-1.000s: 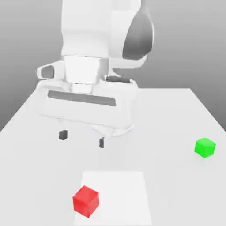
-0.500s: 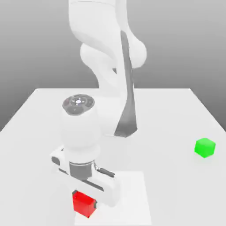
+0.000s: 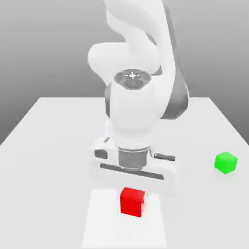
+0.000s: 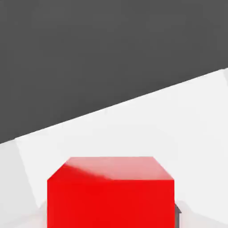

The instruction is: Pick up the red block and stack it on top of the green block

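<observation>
**Red block under the hand**

Nearest me, the red block [image 3: 132,201] sits directly under the gripper [image 3: 134,190], over the pale square [image 3: 97,228] on the table [image 3: 44,141]. I cannot tell how the fingers stand. The green block [image 3: 225,162] lies well apart, toward the exterior view's right.

Simulated test scene: bare white table [image 3: 53,126], grey backdrop.

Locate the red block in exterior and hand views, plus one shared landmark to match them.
Exterior view: the red block sits low, near the middle, directly under the gripper body, far from the green block at the exterior view's right.
Hand view: the red block looms close to the camera.
Shared landmark: the brighter white square patch under the block.
</observation>
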You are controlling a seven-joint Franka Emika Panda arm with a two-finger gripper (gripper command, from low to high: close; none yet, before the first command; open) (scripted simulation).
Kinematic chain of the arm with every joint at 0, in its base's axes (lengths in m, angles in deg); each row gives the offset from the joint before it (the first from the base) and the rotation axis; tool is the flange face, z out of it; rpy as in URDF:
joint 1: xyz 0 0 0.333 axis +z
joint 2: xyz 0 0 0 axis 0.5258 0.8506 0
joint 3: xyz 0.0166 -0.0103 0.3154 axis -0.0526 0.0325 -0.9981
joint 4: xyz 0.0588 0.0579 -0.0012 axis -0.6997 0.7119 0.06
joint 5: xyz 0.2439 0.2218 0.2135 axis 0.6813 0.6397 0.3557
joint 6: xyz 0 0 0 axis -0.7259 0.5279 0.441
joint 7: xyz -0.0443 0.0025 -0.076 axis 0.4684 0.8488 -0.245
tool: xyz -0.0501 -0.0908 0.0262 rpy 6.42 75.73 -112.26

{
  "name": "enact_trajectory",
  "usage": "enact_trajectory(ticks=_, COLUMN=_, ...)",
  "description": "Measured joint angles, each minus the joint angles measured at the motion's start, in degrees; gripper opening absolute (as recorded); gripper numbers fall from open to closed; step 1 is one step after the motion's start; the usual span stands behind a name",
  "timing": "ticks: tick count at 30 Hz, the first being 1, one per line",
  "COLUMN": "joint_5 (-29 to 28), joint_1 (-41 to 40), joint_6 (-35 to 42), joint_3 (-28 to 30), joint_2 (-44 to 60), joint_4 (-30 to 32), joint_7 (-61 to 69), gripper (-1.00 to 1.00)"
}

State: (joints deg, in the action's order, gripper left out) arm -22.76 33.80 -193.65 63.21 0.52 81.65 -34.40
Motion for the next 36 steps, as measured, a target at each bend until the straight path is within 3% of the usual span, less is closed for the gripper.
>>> enact_trajectory(ticks=13, joint_5=4.3, joint_1=30.7, joint_6=2.1, joint_3=-15.7, joint_2=-9.3, joint_4=7.0, joint_7=8.2, gripper=-1.0)
enact_trajectory(ticks=17, joint_5=-1.2, joint_1=31.0, joint_6=-1.9, joint_3=-16.3, joint_2=-5.1, joint_4=7.1, joint_7=4.6, gripper=-1.0)
enact_trajectory(ticks=22, joint_5=-12.4, joint_1=32.4, joint_6=-8.4, joint_3=-12.6, joint_2=2.9, joint_4=6.8, joint_7=-3.4, gripper=-1.0)
enact_trajectory(ticks=23, joint_5=-14.1, joint_1=33.0, joint_6=-9.3, joint_3=-11.7, joint_2=4.0, joint_4=6.7, joint_7=-4.6, gripper=1.0)
enact_trajectory(ticks=30, joint_5=-14.2, joint_1=32.8, joint_6=-9.2, joint_3=-11.8, joint_2=4.0, joint_4=6.7, joint_7=-4.7, gripper=1.0)
enact_trajectory(ticks=36, joint_5=-2.0, joint_1=33.8, joint_6=-2.2, joint_3=-13.9, joint_2=-4.6, joint_4=7.1, joint_7=4.1, gripper=1.0)
